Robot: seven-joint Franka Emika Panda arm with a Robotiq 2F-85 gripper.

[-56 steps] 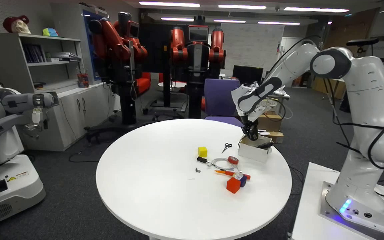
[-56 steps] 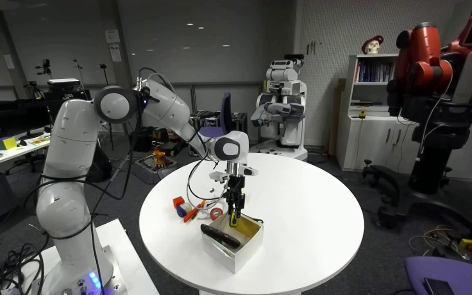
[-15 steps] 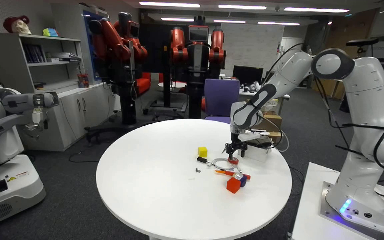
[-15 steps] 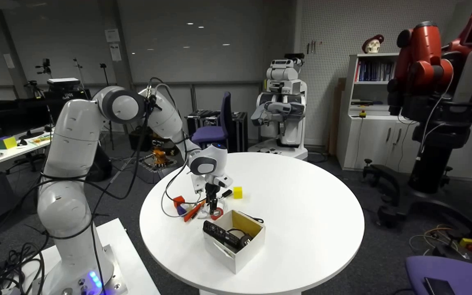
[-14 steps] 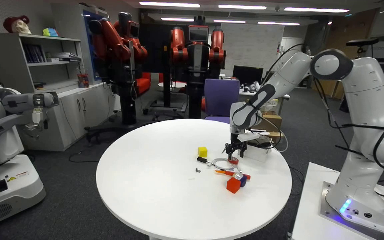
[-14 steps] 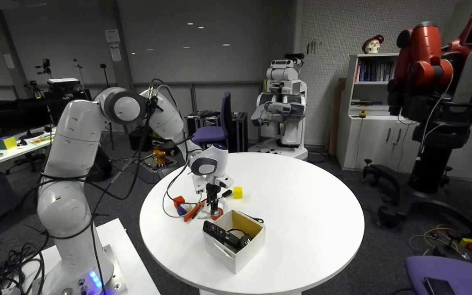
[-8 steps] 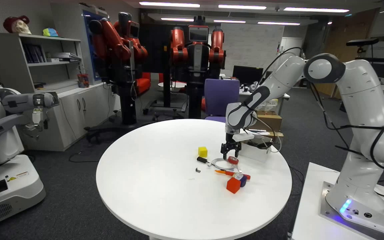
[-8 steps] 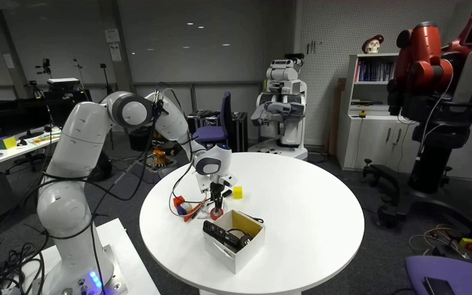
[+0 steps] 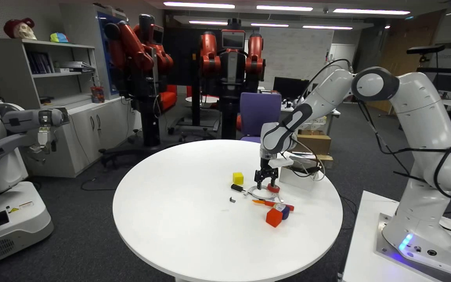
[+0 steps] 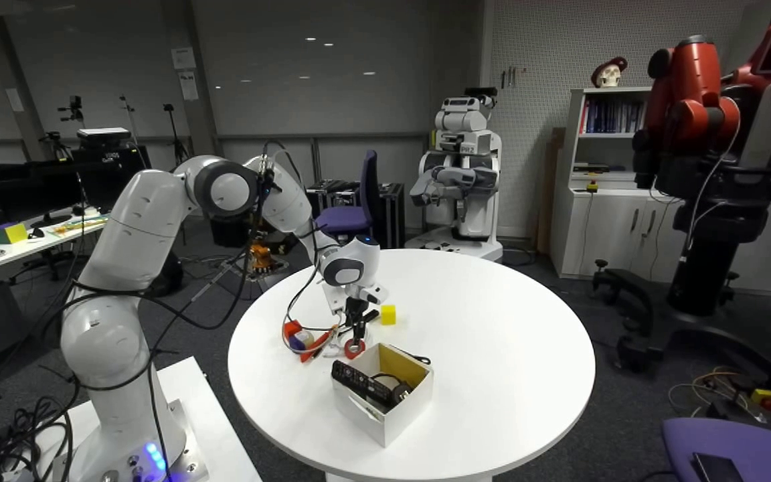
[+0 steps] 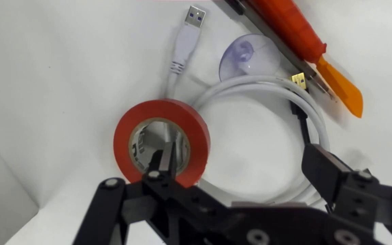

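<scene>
Red tape roll (image 11: 199, 139), kinda chunky, dark print inside pale core, well in from table (image 9: 194, 227) edge. Gripper (image 11: 240, 148) spread, fingertip (image 11: 168, 154) over hole.

Round white table (image 9: 182, 223), open box (image 10: 407, 410), yellow cube (image 9: 238, 178), red block (image 9: 274, 217), coiled cable (image 11: 260, 80), red tape (image 11: 198, 143) overlapping it

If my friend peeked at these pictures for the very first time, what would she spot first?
Probably the big white robot arm leaning over the round table, its open gripper with one finger over the hole of a red tape roll. Next, maybe, a tall red robot standing beyond the table in an exterior view. And a skull wearing a red cap, up on the shelf unit in both exterior views.
</scene>
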